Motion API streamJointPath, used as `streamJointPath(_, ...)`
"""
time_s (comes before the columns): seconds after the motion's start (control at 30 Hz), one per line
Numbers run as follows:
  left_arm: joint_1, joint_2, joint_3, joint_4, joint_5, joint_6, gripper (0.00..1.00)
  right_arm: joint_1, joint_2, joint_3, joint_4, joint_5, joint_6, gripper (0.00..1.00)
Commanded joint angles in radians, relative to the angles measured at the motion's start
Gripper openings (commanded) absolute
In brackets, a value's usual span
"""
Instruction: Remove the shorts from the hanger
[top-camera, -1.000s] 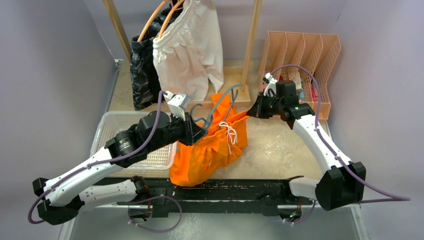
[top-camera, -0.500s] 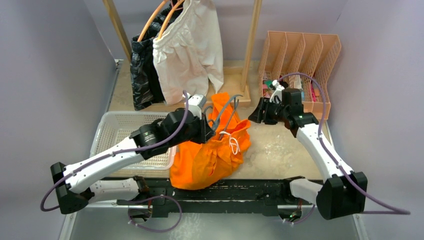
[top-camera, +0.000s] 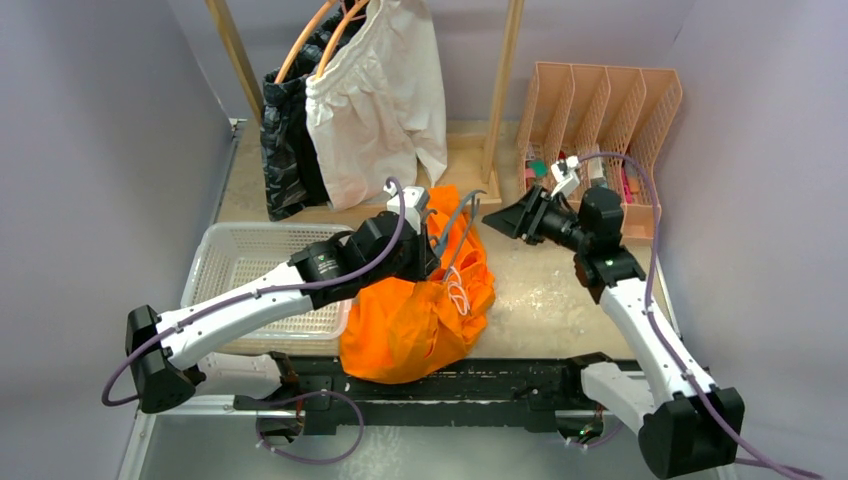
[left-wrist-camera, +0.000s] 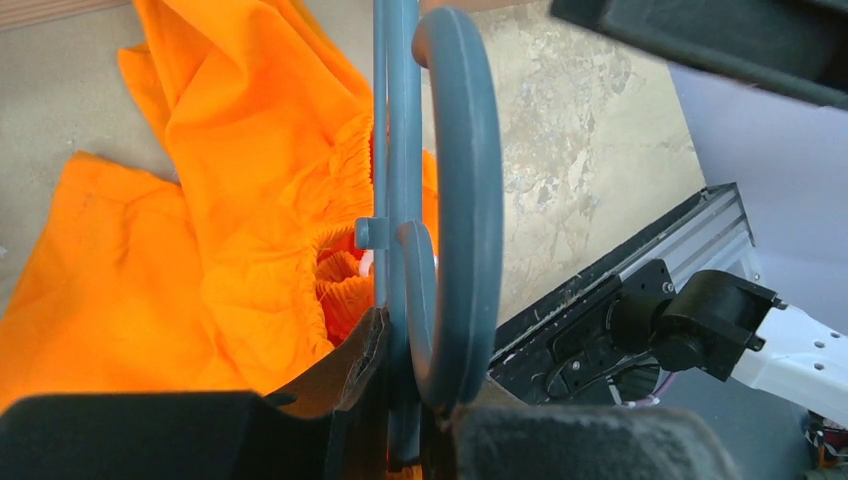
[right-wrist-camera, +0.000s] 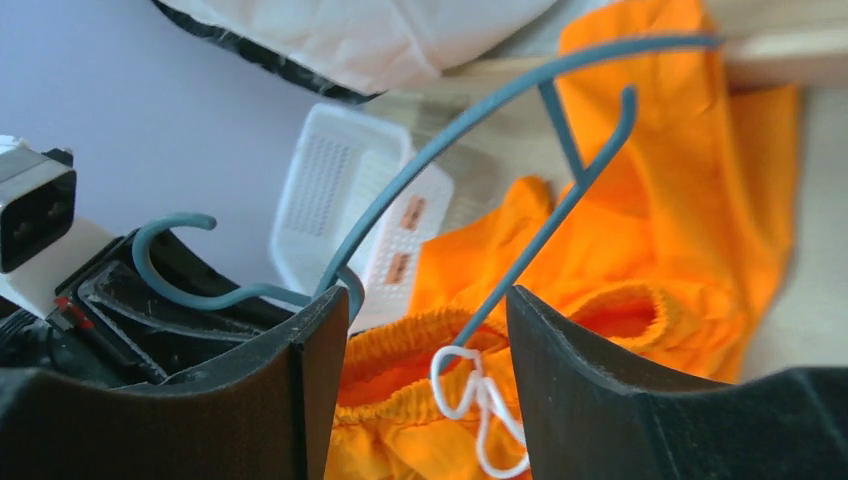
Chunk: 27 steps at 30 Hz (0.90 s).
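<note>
crumpled shorts (top-camera: 415, 320): bright orange
drawstring (top-camera: 458, 292): white
hanging shorts (top-camera: 380, 100): plain white
rear shorts (top-camera: 285, 150): black
hanger (left-wrist-camera: 482, 180): grey-blue
basket (top-camera: 230, 255): white
file rack (top-camera: 640, 90): peach
bench (top-camera: 545, 295): mottled beige

Things around the shorts on the table (top-camera: 420, 320)
The hanger (left-wrist-camera: 475, 150) lies over them. The basket (top-camera: 240, 260) is to their left, the hanging shorts (top-camera: 375, 110) behind, the rack (top-camera: 610, 100) behind and right.

The right gripper (right-wrist-camera: 425, 300) stands spread apart, framing the grey hanger (right-wrist-camera: 540, 238). Beneath the hanger lie the orange shorts (right-wrist-camera: 680, 200) and their white drawstring (right-wrist-camera: 470, 390); behind it, a white basket (right-wrist-camera: 330, 190).
</note>
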<state>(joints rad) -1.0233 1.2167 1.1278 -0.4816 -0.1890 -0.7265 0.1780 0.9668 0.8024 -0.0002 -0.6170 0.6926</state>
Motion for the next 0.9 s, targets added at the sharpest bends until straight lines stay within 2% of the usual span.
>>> streamJointPath(0.0, -0.004, 0.006, 0.05, 0.105, 0.027, -0.026, 0.0, 0.05, 0.018, -0.128, 0.408, -0.121, 0.393, 0.63)
streamJointPath(0.07, -0.004, 0.012, 0.053, 0.111, 0.033, -0.027, 0.0, 0.102, 0.051, -0.143, 0.483, -0.069, 0.463, 0.66)
streamJointPath(0.17, -0.004, 0.017, 0.059, 0.101, 0.045, -0.025, 0.0, 0.159, 0.109, -0.108, 0.425, 0.037, 0.508, 0.66)
streamJointPath(0.27, -0.004, 0.018, 0.059, 0.087, 0.058, -0.027, 0.0, 0.18, 0.153, -0.129, 0.563, 0.018, 0.544, 0.66)
streamJointPath(0.37, -0.004, 0.014, 0.044, 0.088, 0.064, -0.037, 0.0, 0.181, 0.168, -0.142, 0.594, 0.045, 0.58, 0.64)
streamJointPath(0.4, -0.004, 0.015, 0.043, 0.089, 0.067, -0.037, 0.0, 0.181, 0.174, -0.139, 0.586, 0.056, 0.577, 0.58)
streamJointPath(0.47, -0.004, 0.015, 0.042, 0.092, 0.072, -0.037, 0.0, 0.181, 0.189, -0.127, 0.551, 0.069, 0.565, 0.42)
streamJointPath(0.73, -0.004, 0.029, 0.057, 0.055, 0.036, -0.033, 0.0, 0.181, 0.226, -0.138, 0.562, 0.054, 0.599, 0.02)
streamJointPath(0.77, -0.003, 0.03, 0.061, 0.043, 0.026, -0.037, 0.05, 0.181, 0.22, -0.129, 0.526, 0.084, 0.589, 0.0)
streamJointPath(0.87, -0.001, 0.022, 0.071, -0.005, -0.013, -0.05, 0.44, 0.181, 0.196, -0.102, 0.414, 0.212, 0.549, 0.0)
